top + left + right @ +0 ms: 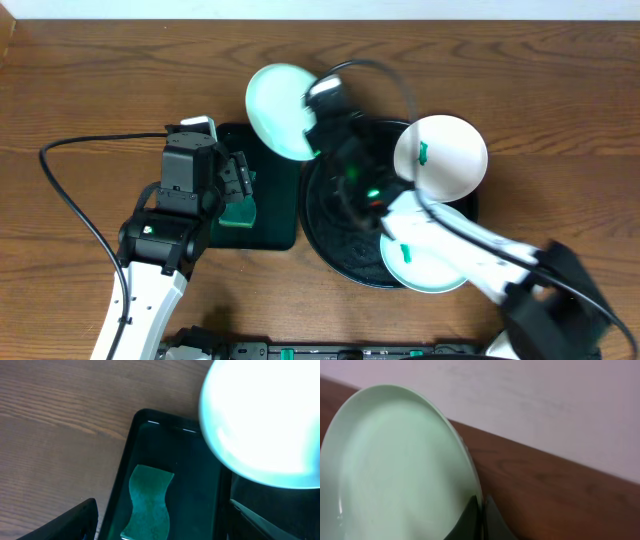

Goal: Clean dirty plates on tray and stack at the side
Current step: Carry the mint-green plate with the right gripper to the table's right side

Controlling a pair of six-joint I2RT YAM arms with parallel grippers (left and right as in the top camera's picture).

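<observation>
The carrying step looks to be in hand. The right fingers [468,525] are pinched tight on the rim of a mint plate [272,105], holding it tilted beyond the edge of the round black tray [335,240]. A white plate [445,150] and a second mint plate [420,275], both smeared green, lie behind them on that tray. The left fingers [70,520] are spread wide and empty, well above the green sponge [147,502] in the rectangular tray [125,460]. The next move probably calls for them to stay still while the right fingers carry the held plate off to the right.
</observation>
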